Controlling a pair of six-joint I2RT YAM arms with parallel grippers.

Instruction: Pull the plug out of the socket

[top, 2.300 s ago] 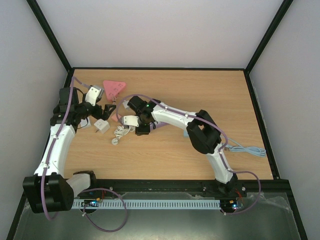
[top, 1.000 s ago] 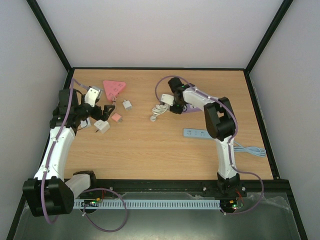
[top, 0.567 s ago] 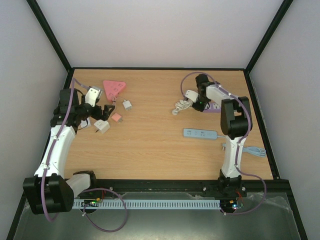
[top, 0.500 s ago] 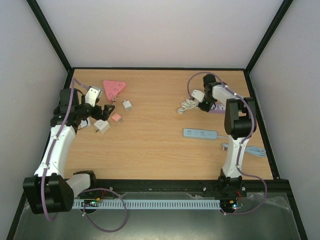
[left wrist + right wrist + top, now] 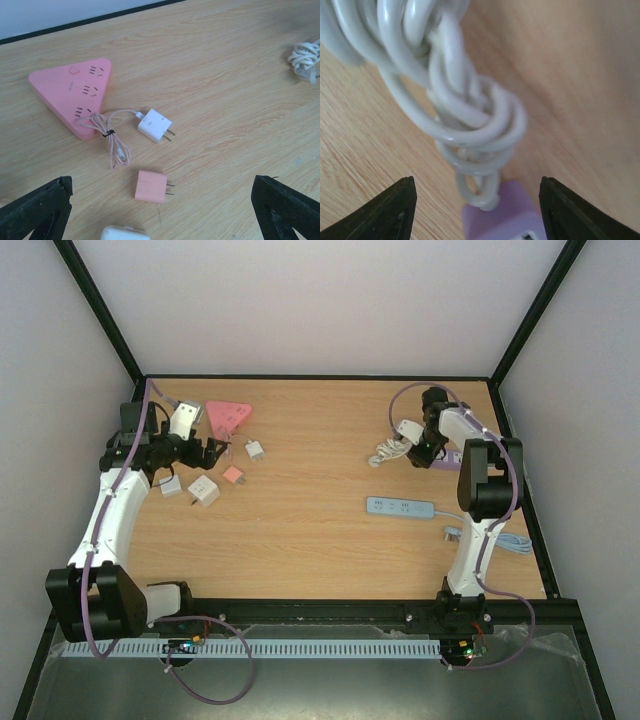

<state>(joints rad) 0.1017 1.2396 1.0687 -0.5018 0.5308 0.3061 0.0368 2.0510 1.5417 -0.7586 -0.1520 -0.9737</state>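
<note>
Both spread wide, left gripper [image 5: 160, 212], right gripper [image 5: 477, 210] around blurred white cable [image 5: 470, 115], purple socket [image 5: 507, 222] cut off

Soft, even, bright light. Faint shadows on tabletop [image 5: 300, 540]. Top and left wrist views sharp. Right wrist view blurred: white cable [image 5: 470, 130] too close, out of focus.
</note>
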